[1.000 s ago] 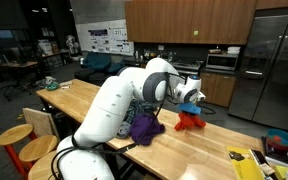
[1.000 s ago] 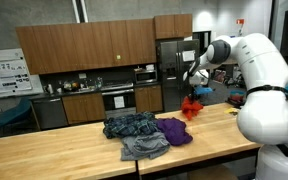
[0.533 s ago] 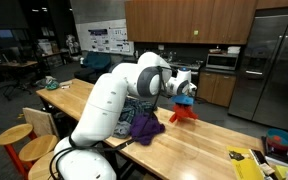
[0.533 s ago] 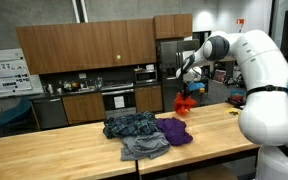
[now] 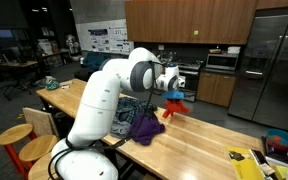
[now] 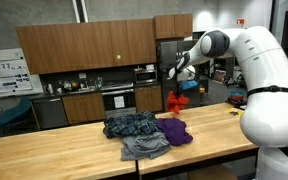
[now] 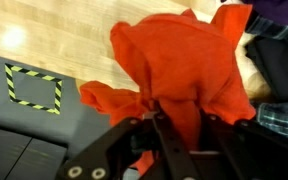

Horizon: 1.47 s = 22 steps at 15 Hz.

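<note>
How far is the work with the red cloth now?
Done: the gripper is shut on the red cloth, held clear of the table. In hand: it hangs in the air near the clothes pile. Left: it is not yet set down.

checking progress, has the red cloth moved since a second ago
Yes. The red cloth, hanging from the claw, has shifted left and slightly up in an exterior view, toward the purple cloth on the table.
</note>
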{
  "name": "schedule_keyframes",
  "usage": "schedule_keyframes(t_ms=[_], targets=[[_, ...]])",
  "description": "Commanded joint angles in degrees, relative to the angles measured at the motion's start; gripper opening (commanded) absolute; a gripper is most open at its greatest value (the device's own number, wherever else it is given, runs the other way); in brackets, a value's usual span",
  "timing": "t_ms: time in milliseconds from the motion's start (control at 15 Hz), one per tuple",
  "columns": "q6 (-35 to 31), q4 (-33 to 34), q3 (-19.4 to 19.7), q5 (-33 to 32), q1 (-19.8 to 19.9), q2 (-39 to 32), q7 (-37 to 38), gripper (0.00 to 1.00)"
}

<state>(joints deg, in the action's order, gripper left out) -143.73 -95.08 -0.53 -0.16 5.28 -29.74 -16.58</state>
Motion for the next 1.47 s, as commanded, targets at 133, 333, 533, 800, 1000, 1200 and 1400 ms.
schedule_keyframes(t_ms=[133,333,533,800,1000,1200,1400], targets=[[-6.1,-12.6,-0.3,-4.2,-3.7,9.2,1.8,0.06],[-9.3,-17.4,-0.4,-6.2,-5.3,12.4,2.8,0.06],[-12.2,-22.3,-0.4,-8.2,-7.0,16.7,4.7,0.06],[-15.2,-29.5,0.0,-12.3,-9.1,22.7,9.0,0.06],[-17.2,-34.5,-0.4,-15.5,-9.8,26.6,11.5,0.06],[-18.1,-38.0,-1.4,-17.2,-10.4,28.9,12.5,0.06],[-18.5,-40.5,-2.5,-18.5,-10.9,30.6,13.9,0.06]])
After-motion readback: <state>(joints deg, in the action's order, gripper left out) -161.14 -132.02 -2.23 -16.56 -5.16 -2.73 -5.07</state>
